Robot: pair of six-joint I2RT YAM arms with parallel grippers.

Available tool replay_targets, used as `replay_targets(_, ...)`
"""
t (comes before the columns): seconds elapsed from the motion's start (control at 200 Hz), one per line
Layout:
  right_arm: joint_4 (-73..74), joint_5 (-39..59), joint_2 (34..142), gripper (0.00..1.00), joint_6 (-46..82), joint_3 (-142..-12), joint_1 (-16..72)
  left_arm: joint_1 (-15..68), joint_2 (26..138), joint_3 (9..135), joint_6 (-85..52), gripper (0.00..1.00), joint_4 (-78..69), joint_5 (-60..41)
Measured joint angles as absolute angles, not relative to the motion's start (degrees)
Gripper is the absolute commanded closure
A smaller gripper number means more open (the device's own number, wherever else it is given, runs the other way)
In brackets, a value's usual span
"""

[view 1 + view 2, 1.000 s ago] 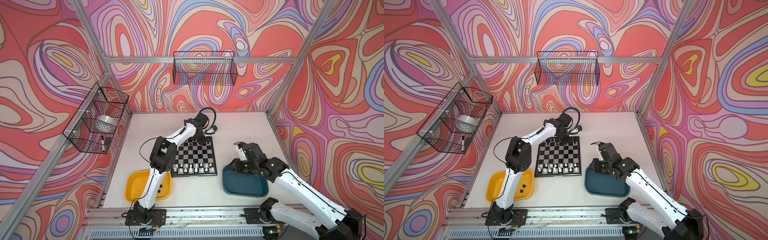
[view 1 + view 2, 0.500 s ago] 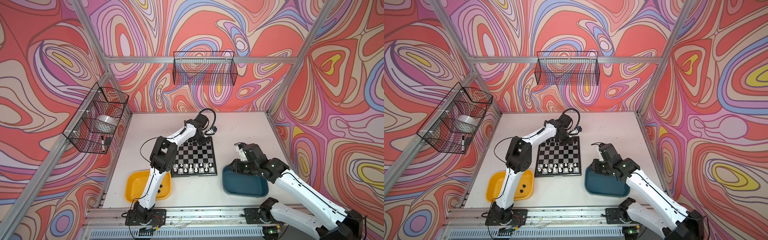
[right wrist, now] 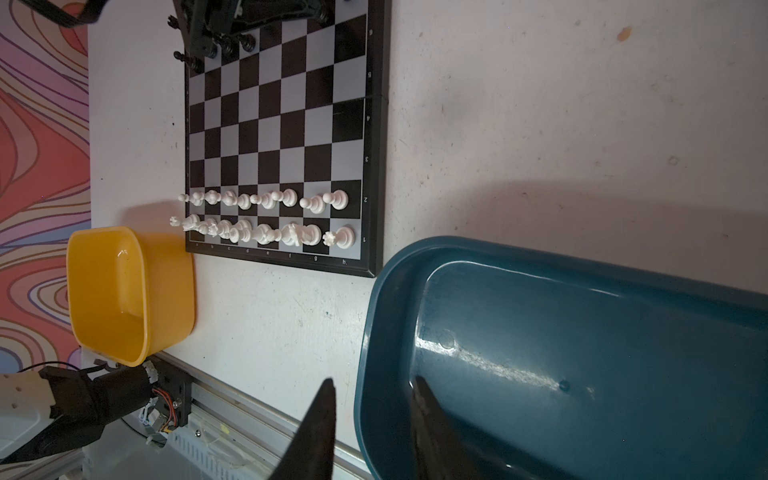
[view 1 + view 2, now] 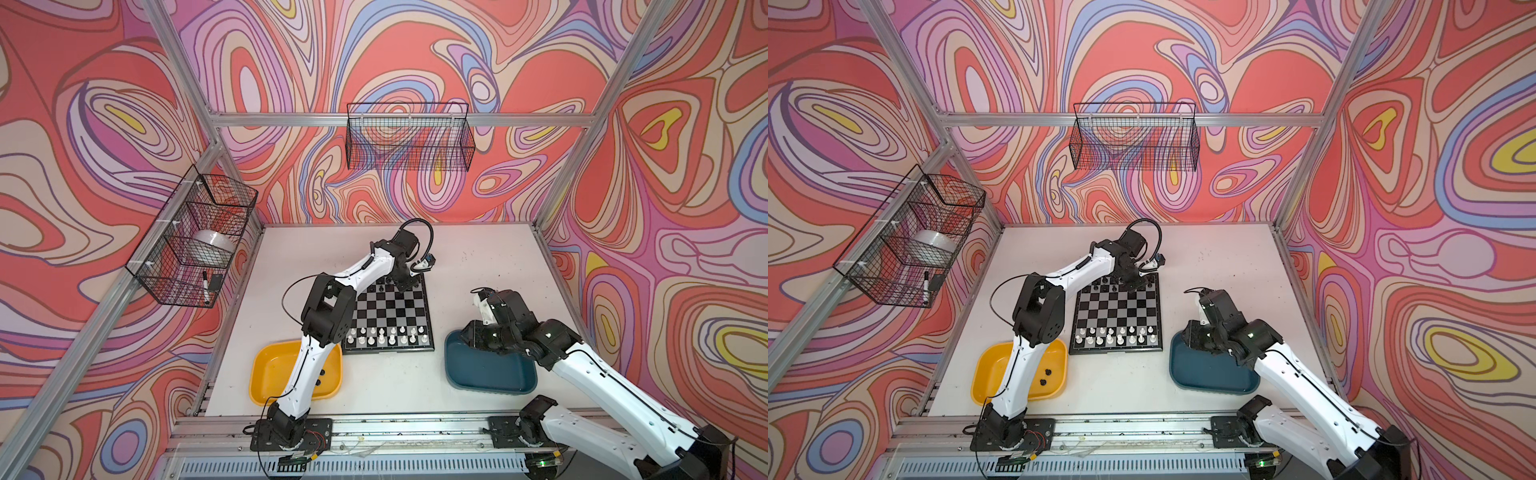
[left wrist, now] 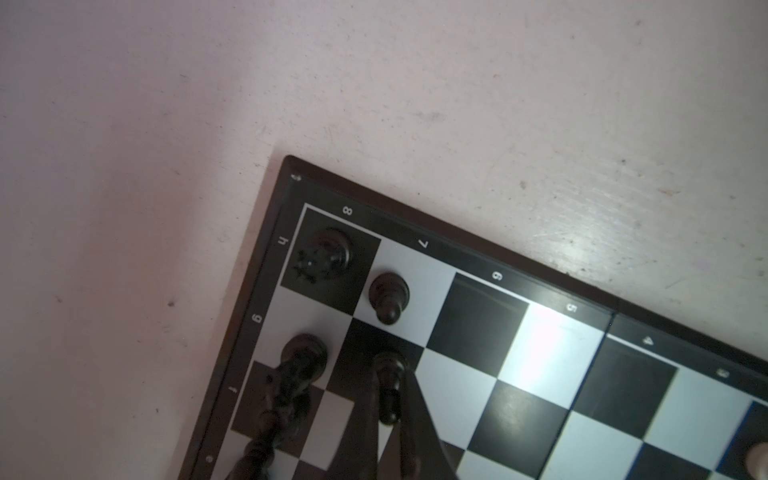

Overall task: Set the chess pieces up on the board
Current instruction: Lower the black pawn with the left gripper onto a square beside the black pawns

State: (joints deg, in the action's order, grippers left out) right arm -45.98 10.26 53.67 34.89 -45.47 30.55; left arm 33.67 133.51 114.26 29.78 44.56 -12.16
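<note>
The board [image 4: 390,307] [image 4: 1117,307] lies mid-table. Two rows of white chess pieces [image 4: 386,336] [image 3: 266,216] fill its near edge. Black chess pieces stand at the far edge: a rook [image 5: 328,255], a pawn [image 5: 388,297] and a knight [image 5: 301,361] in the corner. My left gripper [image 5: 388,399] [image 4: 405,282] is down over that far right corner, shut on a black pawn [image 5: 388,374] that stands on a dark square. My right gripper [image 3: 372,384] hangs open in the air above the teal tray's [image 3: 540,332] rim.
A yellow tray [image 4: 992,374] at the front left holds two black pieces [image 4: 1045,376]; the left arm passes over it. The teal tray [image 4: 490,374] sits right of the board. Wire baskets hang on the left wall [image 4: 195,241] and back wall [image 4: 409,141].
</note>
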Motion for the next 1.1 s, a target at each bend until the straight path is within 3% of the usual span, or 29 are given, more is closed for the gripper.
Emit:
replay_targets(0.426,-46.02,9.89,53.63,0.68,35.05,-44.93,30.55,33.71,133.53,114.26,29.93,0.77,44.56,-11.9)
replay_targets(1.102,-45.82,9.87,53.56,0.68,35.05,-44.21,30.55,33.71,133.51,112.73,30.24,0.71,44.58,-11.29)
